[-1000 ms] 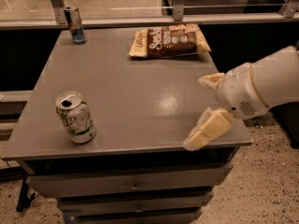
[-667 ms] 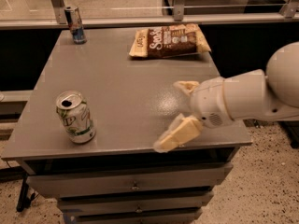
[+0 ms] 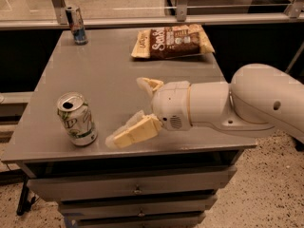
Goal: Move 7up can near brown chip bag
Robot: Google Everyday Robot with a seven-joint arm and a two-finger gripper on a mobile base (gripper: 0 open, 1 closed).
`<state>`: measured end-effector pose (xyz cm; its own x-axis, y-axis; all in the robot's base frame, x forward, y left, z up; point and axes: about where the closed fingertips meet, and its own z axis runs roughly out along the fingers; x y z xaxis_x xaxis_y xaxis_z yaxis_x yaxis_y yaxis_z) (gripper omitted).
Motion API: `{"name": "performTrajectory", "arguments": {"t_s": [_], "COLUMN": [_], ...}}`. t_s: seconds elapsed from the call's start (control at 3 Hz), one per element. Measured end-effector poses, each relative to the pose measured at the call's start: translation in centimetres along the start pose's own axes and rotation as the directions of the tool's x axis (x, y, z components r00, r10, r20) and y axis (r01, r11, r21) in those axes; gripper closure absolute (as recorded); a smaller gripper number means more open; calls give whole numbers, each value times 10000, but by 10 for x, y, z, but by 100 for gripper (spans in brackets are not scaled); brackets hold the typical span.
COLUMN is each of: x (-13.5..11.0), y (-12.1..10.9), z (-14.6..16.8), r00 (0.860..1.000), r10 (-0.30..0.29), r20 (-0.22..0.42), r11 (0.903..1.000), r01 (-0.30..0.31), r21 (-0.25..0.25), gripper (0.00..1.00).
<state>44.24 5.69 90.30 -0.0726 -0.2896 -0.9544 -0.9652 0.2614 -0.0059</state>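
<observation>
The 7up can (image 3: 76, 119), white with green markings and an opened silver top, stands upright near the front left edge of the grey table (image 3: 99, 75). The brown chip bag (image 3: 172, 41) lies flat at the far side, right of the middle. My gripper (image 3: 131, 112) reaches in from the right on a white arm, low over the table's front middle. Its cream fingers (image 3: 135, 131) are spread open and empty, pointing left toward the can, with a gap between the near fingertip and the can.
A slim silver, blue and red can (image 3: 76, 24) stands upright at the far left corner. A glass partition with a metal rail (image 3: 142, 20) runs behind the table. Drawers (image 3: 137, 190) sit under the tabletop.
My arm has swept left across the table, from the right front corner to the front middle. The open gripper is now much closer to the 7up can. The can and bag have not moved.
</observation>
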Motion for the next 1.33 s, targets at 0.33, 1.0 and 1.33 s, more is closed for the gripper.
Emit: {"name": "performTrajectory", "arguments": {"t_s": [0.33,1.0,1.33], "x": [-1,-2,-1], "y": [2,8,11], "z": [1,28,71], "r00": [10000,9924,9768], "r10": [4,-430,-650], "r20": [-10,1155,2041], "r11": [10000,9991,9978], "r01": [-4,429,664], "r21": [-40,33,-3], "gripper": [0,0,0]}}
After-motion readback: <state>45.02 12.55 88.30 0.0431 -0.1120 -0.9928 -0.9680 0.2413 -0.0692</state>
